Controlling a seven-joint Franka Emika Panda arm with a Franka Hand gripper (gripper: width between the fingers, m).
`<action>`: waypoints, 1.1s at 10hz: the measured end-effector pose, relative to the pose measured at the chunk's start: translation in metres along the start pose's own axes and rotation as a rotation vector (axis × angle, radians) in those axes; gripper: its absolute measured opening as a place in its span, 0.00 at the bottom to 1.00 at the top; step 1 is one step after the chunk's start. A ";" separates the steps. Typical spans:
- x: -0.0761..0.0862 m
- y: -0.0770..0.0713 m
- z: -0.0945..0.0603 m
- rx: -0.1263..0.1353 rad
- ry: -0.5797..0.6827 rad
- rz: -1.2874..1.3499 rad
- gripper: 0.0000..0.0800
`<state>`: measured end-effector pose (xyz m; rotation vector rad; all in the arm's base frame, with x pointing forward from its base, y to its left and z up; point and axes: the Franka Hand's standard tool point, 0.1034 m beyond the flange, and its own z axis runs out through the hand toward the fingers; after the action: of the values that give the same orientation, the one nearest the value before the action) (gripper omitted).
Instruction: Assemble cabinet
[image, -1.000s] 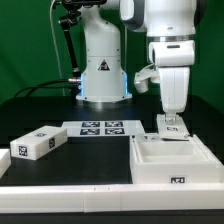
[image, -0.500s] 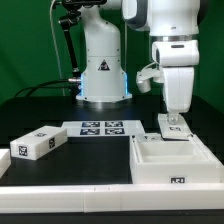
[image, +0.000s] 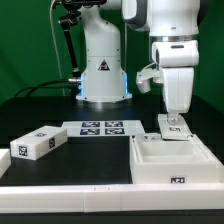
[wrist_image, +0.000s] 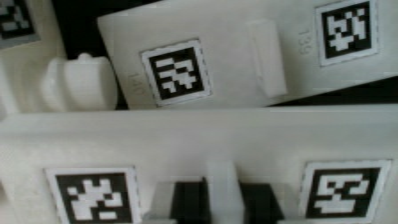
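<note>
A black table (image: 50, 108) fills the lower half of the exterior view, edged along the front by a white rim (image: 60, 186), with a plain green wall (image: 25, 40) behind it. The white robot base (image: 103, 65) stands at the back centre, dark cables looping beside it. The arm comes down on the exterior view's right.

Largest of the cabinet parts is the cabinet body (image: 150, 172) – an open-topped white box at the front right, one tag on its near face, its hollow showing only white walls and floor. On the exterior view's left lies a loose cabinet block (image: 33, 144), tagged on top and end, well apart from the box. The marker board (image: 100, 128) lies flat between them, nearer the base.

The gripper (image: 172, 121) points straight down onto a small cabinet panel (image: 172, 134) at the far edge of the box. In the wrist view two dark fingers (wrist_image: 185, 198) flank a narrow white strip – I cannot tell whether the jaws grip it
</note>
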<state>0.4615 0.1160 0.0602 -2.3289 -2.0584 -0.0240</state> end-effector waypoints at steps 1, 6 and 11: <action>0.001 0.002 0.001 -0.001 0.002 0.001 0.09; 0.000 0.004 0.002 -0.006 0.007 -0.020 0.09; 0.003 0.033 0.003 -0.036 0.028 -0.064 0.09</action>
<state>0.4942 0.1150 0.0567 -2.2683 -2.1360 -0.0964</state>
